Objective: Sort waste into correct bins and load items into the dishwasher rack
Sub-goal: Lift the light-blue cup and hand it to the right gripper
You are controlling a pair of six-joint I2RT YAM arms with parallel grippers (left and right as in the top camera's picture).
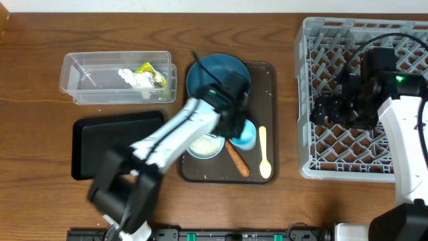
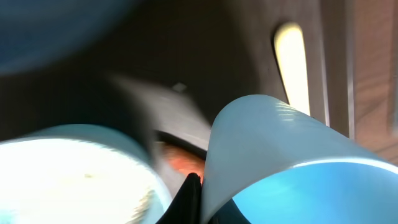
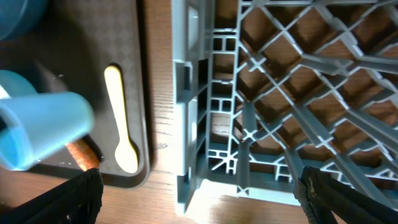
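1. From the overhead view, no word, number or brand could be read on anything. The yellow-green snack wrapper [image 1: 151,72] in the clear tub [image 1: 73,94] possibly carried printing, but it was too small and crumpled to make out.
2. In the left wrist view, the background was blurred. The light blue cup [image 2: 273,155] showed a plain wall with no legible mark.
3. In the right wrist view, the dishwasher rack [image 3: 193,124] and the pale yellow spoon [image 3: 115,106] showed no legible lettering, label or sign.
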